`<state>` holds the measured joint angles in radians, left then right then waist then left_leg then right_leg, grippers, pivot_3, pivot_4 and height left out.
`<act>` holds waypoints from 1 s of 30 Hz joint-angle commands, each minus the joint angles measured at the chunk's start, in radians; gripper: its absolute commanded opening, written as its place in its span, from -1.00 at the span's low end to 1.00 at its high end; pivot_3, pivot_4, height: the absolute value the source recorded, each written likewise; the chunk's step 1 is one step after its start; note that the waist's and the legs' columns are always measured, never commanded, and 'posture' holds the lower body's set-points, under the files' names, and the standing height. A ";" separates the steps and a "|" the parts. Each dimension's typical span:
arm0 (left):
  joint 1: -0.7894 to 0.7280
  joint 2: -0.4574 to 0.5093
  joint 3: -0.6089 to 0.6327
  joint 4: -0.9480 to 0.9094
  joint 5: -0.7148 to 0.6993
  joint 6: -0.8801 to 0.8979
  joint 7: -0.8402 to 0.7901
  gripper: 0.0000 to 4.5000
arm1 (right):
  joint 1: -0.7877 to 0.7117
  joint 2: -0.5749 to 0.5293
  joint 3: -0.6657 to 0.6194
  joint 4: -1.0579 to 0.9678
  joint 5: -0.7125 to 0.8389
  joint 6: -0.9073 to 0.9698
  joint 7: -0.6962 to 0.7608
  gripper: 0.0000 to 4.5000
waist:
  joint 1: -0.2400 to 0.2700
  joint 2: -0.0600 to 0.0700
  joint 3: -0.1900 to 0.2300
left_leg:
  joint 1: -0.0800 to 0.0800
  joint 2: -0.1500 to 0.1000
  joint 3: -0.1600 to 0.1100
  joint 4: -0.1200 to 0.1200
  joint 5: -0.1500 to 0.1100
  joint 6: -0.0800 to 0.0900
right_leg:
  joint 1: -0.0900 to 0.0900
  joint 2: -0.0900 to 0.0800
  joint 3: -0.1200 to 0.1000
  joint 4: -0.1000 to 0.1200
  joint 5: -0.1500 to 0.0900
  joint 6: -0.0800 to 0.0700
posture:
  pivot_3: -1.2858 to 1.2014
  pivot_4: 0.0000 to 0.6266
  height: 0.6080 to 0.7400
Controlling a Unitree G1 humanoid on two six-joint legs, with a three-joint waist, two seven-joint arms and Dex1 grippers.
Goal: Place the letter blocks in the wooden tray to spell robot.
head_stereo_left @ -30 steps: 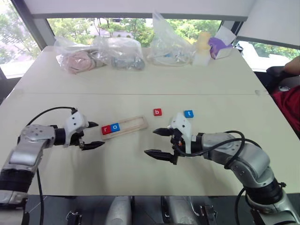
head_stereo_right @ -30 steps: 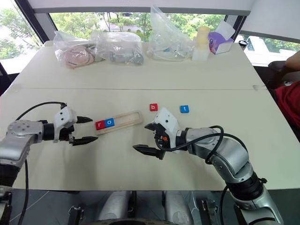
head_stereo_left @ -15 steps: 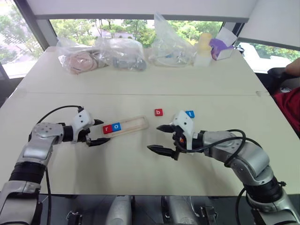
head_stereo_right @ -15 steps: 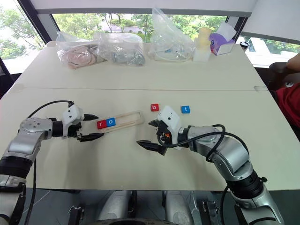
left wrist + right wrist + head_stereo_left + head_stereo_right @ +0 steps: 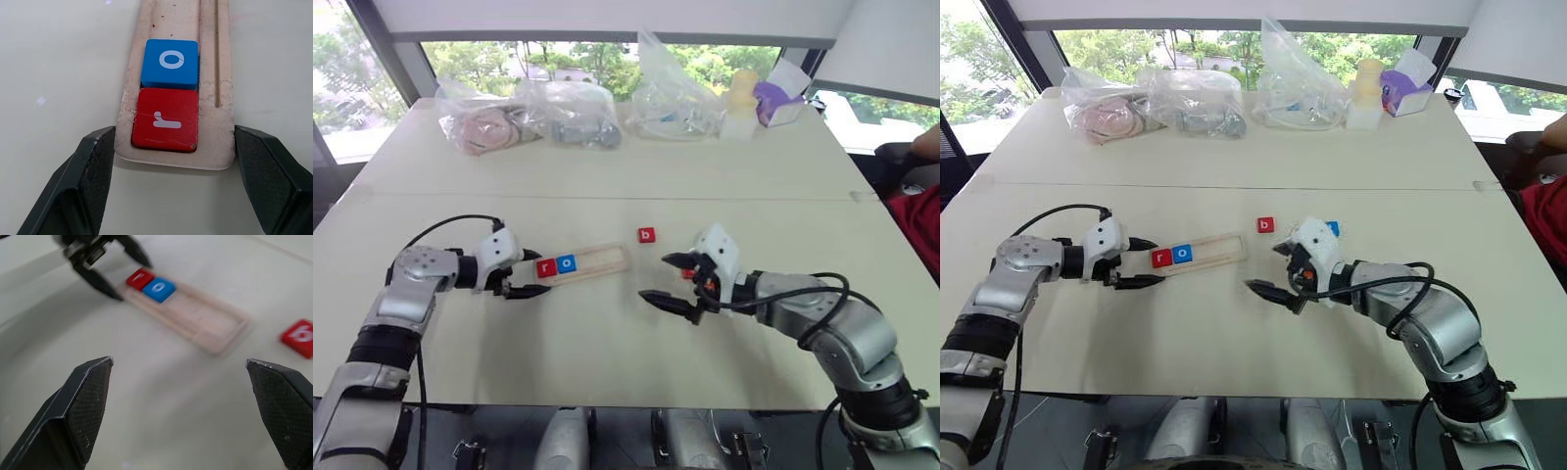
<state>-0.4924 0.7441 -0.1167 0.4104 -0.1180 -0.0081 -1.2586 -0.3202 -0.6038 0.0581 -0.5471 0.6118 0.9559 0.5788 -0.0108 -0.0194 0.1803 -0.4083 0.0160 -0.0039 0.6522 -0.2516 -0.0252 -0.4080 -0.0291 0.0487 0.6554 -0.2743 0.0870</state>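
where left hand [image 5: 173,147] grips, wooden tray [image 5: 215,98] end

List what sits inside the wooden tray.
The wooden tray holds a red r block at its left end, a blue o block touching it; the remaining slots show bare wood. Nothing is covered.

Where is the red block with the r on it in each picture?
Left eye view: the red r block lies in the wooden tray, at the end by the left gripper.
Right eye view: the r block is at that same tray end, left of centre.
Left wrist view: the r block is close up, at the tray's end, between the two black fingers.
Right wrist view: the r block is far off, beside the left gripper.
Shared landmark: the blue o block right next to it.
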 commanded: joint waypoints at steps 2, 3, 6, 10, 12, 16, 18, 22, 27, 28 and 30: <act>-0.057 0.012 -0.069 0.023 0.047 -0.081 -0.090 0.40 | 0.022 -0.033 -0.095 -0.022 0.022 0.000 0.001 1.00 | -0.002 0.000 0.000 | 0.000 0.000 0.000 -0.001 0.000 0.000 | -0.001 0.000 0.000 0.000 0.000 0.000 | 0.03 -0.52 0.92; -0.075 0.006 -0.074 0.052 0.051 -0.094 -0.097 0.40 | 0.025 -0.038 -0.101 -0.020 0.018 0.000 0.001 1.00 | -0.002 0.000 0.000 | 0.000 0.000 0.000 -0.001 0.000 0.000 | -0.001 0.000 0.000 0.000 0.000 0.000 | 0.03 -0.52 0.92; -0.125 -0.021 -0.084 0.133 0.061 -0.134 -0.107 0.40 | 0.033 -0.041 -0.113 -0.021 0.015 0.000 -0.009 1.00 | -0.003 0.000 0.000 | 0.000 0.000 0.000 -0.001 0.000 0.000 | -0.001 0.002 0.000 0.000 0.000 0.000 | 0.03 -0.52 0.92; -0.159 -0.045 -0.091 0.203 0.076 -0.187 -0.115 0.40 | 0.051 -0.036 -0.123 -0.039 0.022 0.009 -0.024 1.00 | -0.003 0.000 0.000 | 0.000 0.000 0.000 -0.001 0.000 0.000 | -0.001 0.002 0.000 0.000 0.000 0.000 | 0.03 -0.52 0.92; -0.170 -0.051 -0.096 0.233 0.085 -0.207 -0.120 0.40 | 0.059 -0.030 -0.122 -0.046 0.024 0.013 -0.032 1.00 | -0.002 0.000 0.000 | 0.000 0.000 0.000 -0.001 0.000 0.000 | -0.001 0.002 0.000 0.000 0.000 0.000 | 0.03 -0.52 0.92; -0.176 -0.051 -0.104 0.250 0.080 -0.195 -0.171 0.86 | 0.060 -0.018 -0.112 -0.051 0.023 0.017 -0.045 1.00 | -0.003 0.000 0.000 | 0.000 0.000 0.000 -0.001 0.000 0.000 | -0.001 0.002 0.000 0.000 0.000 0.001 | 0.03 -0.52 0.92; -0.165 -0.045 -0.101 0.238 0.076 -0.177 -0.183 0.98 | 0.060 -0.016 -0.113 -0.052 0.024 0.019 -0.048 1.00 | -0.004 0.000 0.000 | 0.000 0.000 0.000 -0.001 0.000 0.000 | -0.001 0.002 0.000 0.000 0.000 0.001 | 0.03 -0.52 0.92; -0.149 -0.041 -0.070 0.217 0.079 -0.193 -0.120 0.98 | 0.040 -0.006 -0.108 -0.025 0.007 0.019 -0.066 1.00 | -0.006 0.000 0.000 | 0.000 0.000 -0.001 -0.001 0.000 0.000 | -0.001 0.002 0.000 0.000 0.000 0.001 | 0.03 -0.52 0.92; -0.112 0.010 -0.037 0.148 0.061 -0.156 -0.123 0.98 | -0.035 0.048 -0.071 0.039 -0.025 0.033 -0.125 1.00 | -0.013 -0.001 0.000 | 0.001 0.001 -0.001 0.000 0.000 0.000 | -0.001 0.002 0.000 0.002 0.000 0.001 | 0.03 -0.52 0.92; -0.102 0.022 -0.033 0.129 0.055 -0.142 -0.129 0.98 | -0.050 0.060 -0.060 0.048 -0.030 0.037 -0.135 1.00 | -0.015 -0.001 0.000 | 0.001 0.001 0.000 0.000 0.000 0.000 | -0.001 0.003 0.001 0.003 0.000 0.001 | 0.03 -0.52 0.92; -0.080 0.044 -0.023 0.088 0.047 -0.126 -0.124 0.98 | -0.091 0.095 -0.036 0.077 -0.043 0.045 -0.158 1.00 | -0.023 -0.001 0.000 | 0.001 0.001 0.000 0.000 0.000 0.000 | -0.003 0.003 0.001 0.005 0.000 0.000 | 0.03 -0.52 0.92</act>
<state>-0.5815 0.7682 -0.1625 0.5270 -0.0670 -0.1480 -1.3811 -0.3823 -0.5246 0.0164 -0.4695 0.5774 0.9994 0.4393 -0.0340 -0.0202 0.1802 -0.4075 0.0173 -0.0044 0.6515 -0.2516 -0.0250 -0.4113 -0.0264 0.0493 0.6618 -0.2743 0.0872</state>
